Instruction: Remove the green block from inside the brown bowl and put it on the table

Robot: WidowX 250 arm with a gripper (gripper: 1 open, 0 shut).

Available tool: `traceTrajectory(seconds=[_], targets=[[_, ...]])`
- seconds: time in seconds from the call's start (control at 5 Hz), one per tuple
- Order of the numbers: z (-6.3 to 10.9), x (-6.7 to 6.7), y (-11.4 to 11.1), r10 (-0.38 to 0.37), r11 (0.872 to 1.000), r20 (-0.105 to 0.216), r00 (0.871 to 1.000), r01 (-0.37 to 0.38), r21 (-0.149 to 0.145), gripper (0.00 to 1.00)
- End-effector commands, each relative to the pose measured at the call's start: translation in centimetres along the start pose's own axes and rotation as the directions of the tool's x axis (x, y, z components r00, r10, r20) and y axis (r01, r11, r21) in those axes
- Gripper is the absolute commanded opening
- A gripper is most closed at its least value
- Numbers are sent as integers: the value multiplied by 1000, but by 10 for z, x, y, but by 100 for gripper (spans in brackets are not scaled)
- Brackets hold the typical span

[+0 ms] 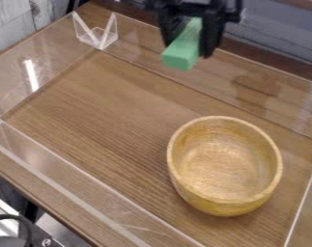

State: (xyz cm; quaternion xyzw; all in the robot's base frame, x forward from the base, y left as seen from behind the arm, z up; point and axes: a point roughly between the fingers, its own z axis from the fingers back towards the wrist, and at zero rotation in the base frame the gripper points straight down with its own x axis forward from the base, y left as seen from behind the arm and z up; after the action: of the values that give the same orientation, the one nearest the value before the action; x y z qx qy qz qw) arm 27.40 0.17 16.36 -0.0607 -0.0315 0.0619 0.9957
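Note:
The green block (184,45) hangs high above the table (106,116), near the top of the camera view, held between the dark fingers of my gripper (189,41), which is shut on it. Only the lower part of the gripper shows; the arm above it runs out of the frame. The brown bowl (225,164) sits at the lower right of the table with nothing in it. The block is well up and to the left of the bowl.
Clear acrylic walls (29,72) run around the table's edges. A small clear angled stand (97,31) sits at the back left corner. Bare wood lies left of the bowl.

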Motion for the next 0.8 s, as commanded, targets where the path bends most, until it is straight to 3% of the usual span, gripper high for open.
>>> traceTrajectory(seconds=[0.0,0.4,0.6], targets=[[-2,-5,0,-55,998,66,996,55,-2,0],[-35,-23,-39,-114,993,86,990,114,6,0],[-38,-39,-85,-155,988,99,983,155,4,0]])
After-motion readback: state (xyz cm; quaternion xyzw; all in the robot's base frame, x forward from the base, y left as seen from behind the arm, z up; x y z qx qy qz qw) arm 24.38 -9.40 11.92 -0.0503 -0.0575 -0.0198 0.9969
